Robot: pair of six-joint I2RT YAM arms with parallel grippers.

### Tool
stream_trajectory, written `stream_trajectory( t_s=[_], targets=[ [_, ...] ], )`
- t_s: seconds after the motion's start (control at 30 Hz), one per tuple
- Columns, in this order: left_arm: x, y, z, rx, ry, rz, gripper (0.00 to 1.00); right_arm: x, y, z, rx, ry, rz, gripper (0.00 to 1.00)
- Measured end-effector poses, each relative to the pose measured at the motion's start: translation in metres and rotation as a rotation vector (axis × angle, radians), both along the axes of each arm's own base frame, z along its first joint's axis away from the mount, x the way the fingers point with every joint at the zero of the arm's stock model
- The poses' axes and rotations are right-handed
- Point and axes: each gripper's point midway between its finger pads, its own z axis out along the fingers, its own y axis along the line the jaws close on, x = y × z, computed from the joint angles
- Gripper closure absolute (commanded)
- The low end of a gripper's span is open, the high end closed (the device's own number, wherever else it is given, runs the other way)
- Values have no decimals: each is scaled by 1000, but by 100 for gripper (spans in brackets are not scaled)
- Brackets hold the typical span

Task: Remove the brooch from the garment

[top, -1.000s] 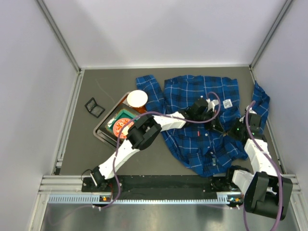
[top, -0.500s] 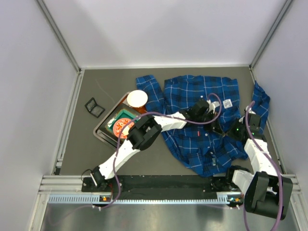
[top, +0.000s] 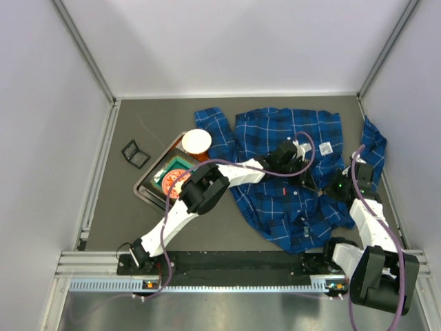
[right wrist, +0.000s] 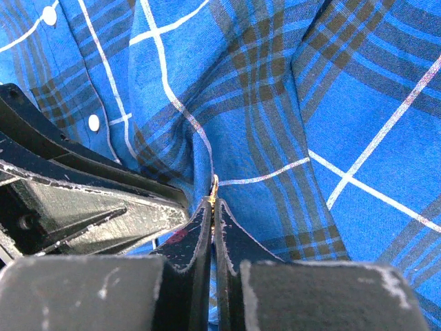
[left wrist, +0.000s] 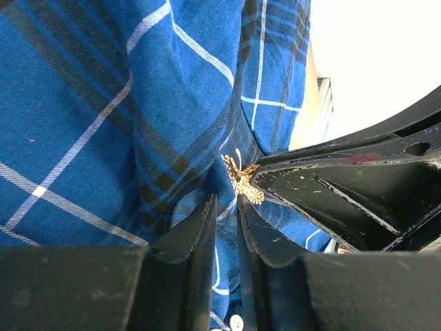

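Brooch (left wrist: 242, 183), left wrist view: pale gold and flower-like, pinned on a raised fold of the garment (left wrist: 103, 103), just past the fingertips.
Left gripper (left wrist: 226, 205), same view: closed to a thin slit with a fold of plaid cloth in it, right beside the brooch.
Right gripper (left wrist: 256, 181), same view: dark fingers at the right, their tip touching the brooch.
White button (left wrist: 236, 322): at the bottom edge, between the left fingers.
Right wrist view, brooch (right wrist: 214, 183): a thin gold sliver at the fingertips, with creases in the cloth running to it.
Right wrist view, right gripper (right wrist: 213, 203): fingers pressed almost together, nipping that sliver.
Top view, garment (top: 275, 131): spread across the right half of the grey table (top: 124, 214).
Top view, grippers: left (top: 310, 183) and right (top: 324, 191) meet tip to tip over the shirt's right-hand part; the brooch is too small to make out.
Top view, other items: tray (top: 140, 185) and white cup (top: 197, 141), left of the shirt.
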Motion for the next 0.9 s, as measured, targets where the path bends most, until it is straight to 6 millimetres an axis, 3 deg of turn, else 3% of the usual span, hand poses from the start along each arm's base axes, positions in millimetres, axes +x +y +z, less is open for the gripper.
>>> stream_trajectory(
  t_s=[0.2,0.5,0.9],
  targets=[
    [2,1,1,0,3,3,79,0,0,0,0,-1,0,100],
    [-2,-9,18,-41,-2,-25,83,1,0,0,0,-3,0,100],
    [-2,-5,3,18,-35,-17,78,1,0,1,0,-4,1,100]
  ],
)
